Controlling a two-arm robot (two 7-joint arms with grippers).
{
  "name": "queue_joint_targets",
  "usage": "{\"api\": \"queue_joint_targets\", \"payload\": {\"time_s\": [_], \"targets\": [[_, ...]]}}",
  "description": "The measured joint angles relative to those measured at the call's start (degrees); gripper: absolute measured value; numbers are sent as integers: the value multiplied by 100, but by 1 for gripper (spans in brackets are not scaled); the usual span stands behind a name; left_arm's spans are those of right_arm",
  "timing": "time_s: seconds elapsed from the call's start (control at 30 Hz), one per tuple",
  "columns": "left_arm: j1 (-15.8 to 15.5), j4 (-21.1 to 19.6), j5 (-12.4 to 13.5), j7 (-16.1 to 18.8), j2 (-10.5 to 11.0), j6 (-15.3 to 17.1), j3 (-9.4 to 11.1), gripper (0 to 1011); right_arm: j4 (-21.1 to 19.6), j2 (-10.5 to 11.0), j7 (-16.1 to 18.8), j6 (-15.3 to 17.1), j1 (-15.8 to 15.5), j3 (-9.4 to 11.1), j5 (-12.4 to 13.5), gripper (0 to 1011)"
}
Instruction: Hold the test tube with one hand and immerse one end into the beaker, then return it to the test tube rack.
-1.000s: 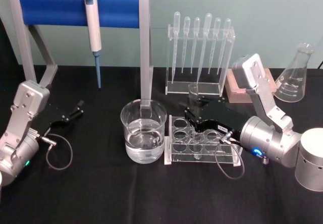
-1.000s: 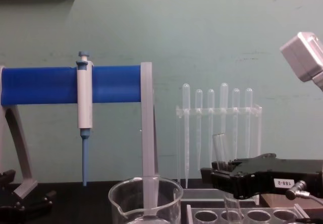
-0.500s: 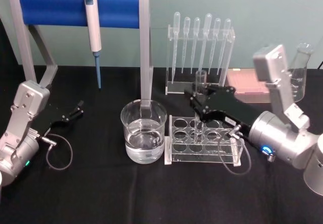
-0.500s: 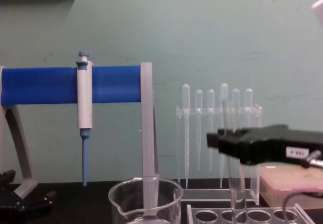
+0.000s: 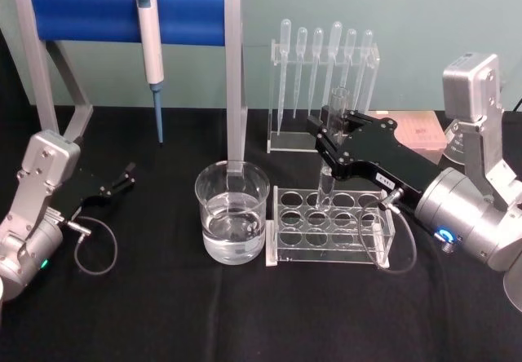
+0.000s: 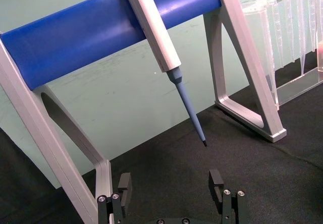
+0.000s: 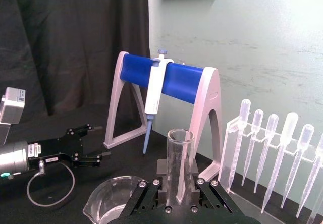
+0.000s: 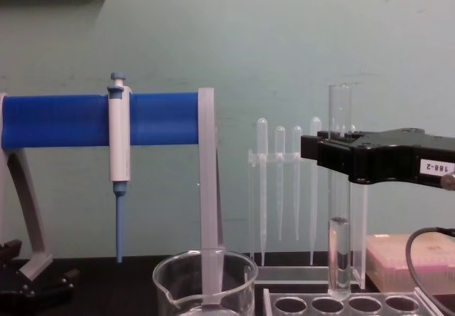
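Progress: we've got the test tube (image 8: 340, 209) upright and clear of the test tube rack (image 5: 330, 253), round bottom just above its holes. We judge that the dip in the beaker (image 5: 232, 211), just left of the rack, and the return both remain.
Right gripper (image 5: 329, 143): pinching the tube mid-length, above the rack.
Left gripper (image 6: 170, 183): jaws spread, empty, parked well left of the rack.

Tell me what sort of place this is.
Probably a laboratory bench: the right gripper holds a test tube above a rack, beside a beaker of liquid and a stand of pipettes. The left gripper sits idle, far left.
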Motion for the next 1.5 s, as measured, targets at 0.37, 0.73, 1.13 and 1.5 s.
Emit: {"api": "queue_joint_targets", "payload": {"time_s": [0.37,0.73,1.13,1.5], "targets": [[0,0,0,0,0,0,0,1000,3,4,0,0,2,0,-1,228],[0,0,0,0,0,0,0,1000,3,9,4,2,7,-6,-1,228],[0,0,0,0,0,0,0,1000,4,10,5,7,7,-7,-1,228],[0,0,0,0,0,0,0,1000,4,10,5,7,6,-7,-1,228]]}}
